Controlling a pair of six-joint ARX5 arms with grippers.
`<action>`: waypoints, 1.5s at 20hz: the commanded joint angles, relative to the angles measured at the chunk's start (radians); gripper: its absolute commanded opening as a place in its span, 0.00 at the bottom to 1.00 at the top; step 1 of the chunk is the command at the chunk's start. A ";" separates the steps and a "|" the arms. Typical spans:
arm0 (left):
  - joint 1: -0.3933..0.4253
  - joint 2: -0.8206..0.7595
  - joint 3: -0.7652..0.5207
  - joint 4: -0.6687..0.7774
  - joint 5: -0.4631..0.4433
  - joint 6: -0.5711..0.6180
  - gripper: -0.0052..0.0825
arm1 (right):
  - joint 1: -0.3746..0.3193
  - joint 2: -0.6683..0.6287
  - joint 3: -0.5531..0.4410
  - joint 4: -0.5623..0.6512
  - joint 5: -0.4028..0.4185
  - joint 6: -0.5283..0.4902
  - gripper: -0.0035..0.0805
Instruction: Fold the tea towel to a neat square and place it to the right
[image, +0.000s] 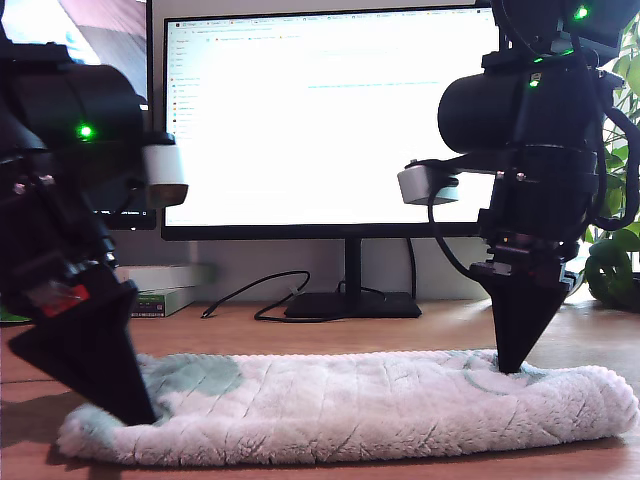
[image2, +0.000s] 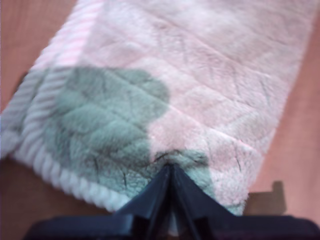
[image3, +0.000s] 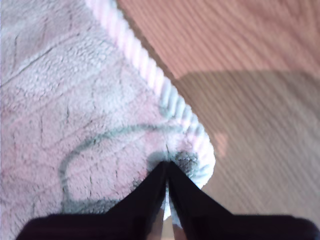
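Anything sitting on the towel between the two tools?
Nothing. In the exterior view, only bare off-white fluffy tea towel runs between my first gripper and my second gripper; both tools are pinched on its ends.

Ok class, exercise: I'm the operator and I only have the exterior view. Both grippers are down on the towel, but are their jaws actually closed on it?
Observer: Yes for my first gripper. Its wrist view shows the jaws meeting in a point, pressed into the towel.
Operator: And the other one?
Observer: My second gripper is closed too, with its tip at the towel's corner, just inside the ropy hem.
Operator: What is the grey mark beside it?
Observer: The second wrist view shows a thin looping outline, not a filled patch like the one at my first gripper.
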 joint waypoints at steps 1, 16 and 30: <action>0.019 0.019 -0.013 0.017 -0.022 -0.002 0.03 | 0.003 0.014 -0.003 -0.023 0.008 0.008 0.03; 0.068 0.077 -0.011 0.301 -0.063 0.006 0.03 | 0.113 0.014 -0.004 -0.137 0.047 0.082 0.03; 0.090 0.095 -0.006 0.227 0.132 0.043 0.03 | 0.153 0.014 -0.004 -0.120 0.077 0.083 0.03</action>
